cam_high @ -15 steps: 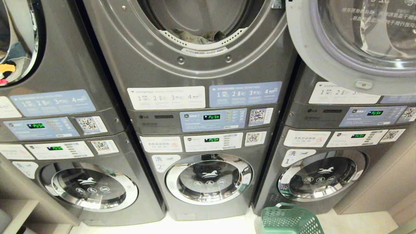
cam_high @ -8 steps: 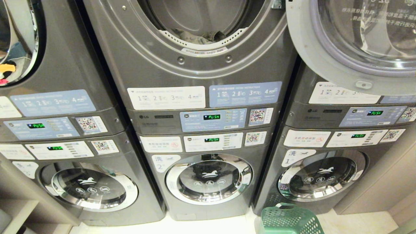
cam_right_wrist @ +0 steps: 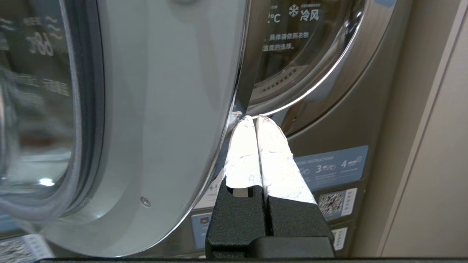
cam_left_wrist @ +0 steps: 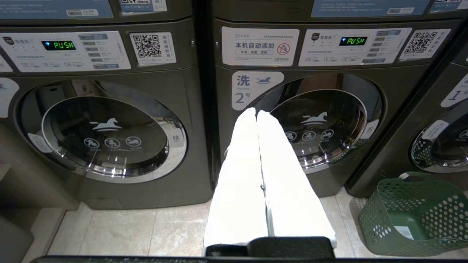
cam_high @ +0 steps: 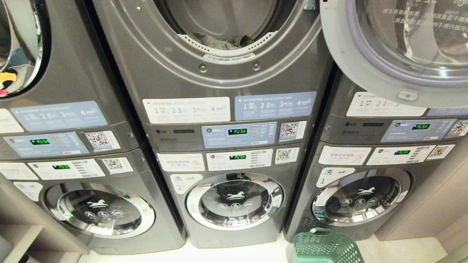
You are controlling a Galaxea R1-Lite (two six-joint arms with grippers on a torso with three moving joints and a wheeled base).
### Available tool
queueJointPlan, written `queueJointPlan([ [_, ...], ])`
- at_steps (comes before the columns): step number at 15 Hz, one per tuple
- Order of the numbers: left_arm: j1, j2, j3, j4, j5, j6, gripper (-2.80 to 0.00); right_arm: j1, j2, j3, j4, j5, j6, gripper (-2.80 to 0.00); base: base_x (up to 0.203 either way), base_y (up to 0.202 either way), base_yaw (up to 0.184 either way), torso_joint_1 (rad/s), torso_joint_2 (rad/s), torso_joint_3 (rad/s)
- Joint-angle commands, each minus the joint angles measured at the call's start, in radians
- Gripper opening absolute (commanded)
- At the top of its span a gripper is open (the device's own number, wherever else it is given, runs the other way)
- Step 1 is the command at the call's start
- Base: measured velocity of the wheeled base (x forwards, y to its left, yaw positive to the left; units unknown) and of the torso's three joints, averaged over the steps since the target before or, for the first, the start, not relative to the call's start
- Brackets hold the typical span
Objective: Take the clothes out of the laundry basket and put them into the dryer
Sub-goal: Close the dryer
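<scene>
Grey clothes (cam_high: 226, 41) already lie in our dryer (cam_high: 219, 73); the green basket (cam_high: 325, 248) sits on the floor, apparently empty. Our right end effector (cam_right_wrist: 256, 120), closed and empty, is at the door (cam_right_wrist: 146, 128) edge. Next we likely push it shut. Left end effector (cam_left_wrist: 256, 114) is parked, closed.

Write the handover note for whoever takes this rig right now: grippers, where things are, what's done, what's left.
Left gripper: shut, empty, parked low facing washer 2.
Right gripper: shut, empty, tips at the edge of the open dryer door, behind it; contact unclear.
Laundry basket: on the floor by the right-hand stack; the left wrist view shows no clothes inside it.
Clothes: lying in the middle dryer's drum.
Done: loading appears finished.
Left: probably swing the door shut, and check the basket's hidden corners first.
</scene>
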Motion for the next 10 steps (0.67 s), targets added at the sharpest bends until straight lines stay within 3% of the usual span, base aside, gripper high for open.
queueJointPlan([
  [1, 0.001, 0.001, 0.000, -0.001, -0.001, 0.000, -2.80, 0.008, -0.068, 0.032, -0.014, 0.034, 0.024, -2.80, 0.000, 0.000, 0.000, 0.000, 0.00, 0.000],
  [5, 0.000, 0.000, 0.001, 0.000, 0.001, 0.000, -2.80, 0.024, -0.293, 0.226, -0.015, 0.105, 0.094, -2.80, 0.000, 0.000, 0.000, 0.000, 0.00, 0.000],
  [10, 0.000, 0.001, 0.000, -0.001, 0.001, 0.000, -2.80, 0.086, -0.842, 0.542, -0.001, 0.162, 0.169, -2.80, 0.000, 0.000, 0.000, 0.000, 0.00, 0.000],
])
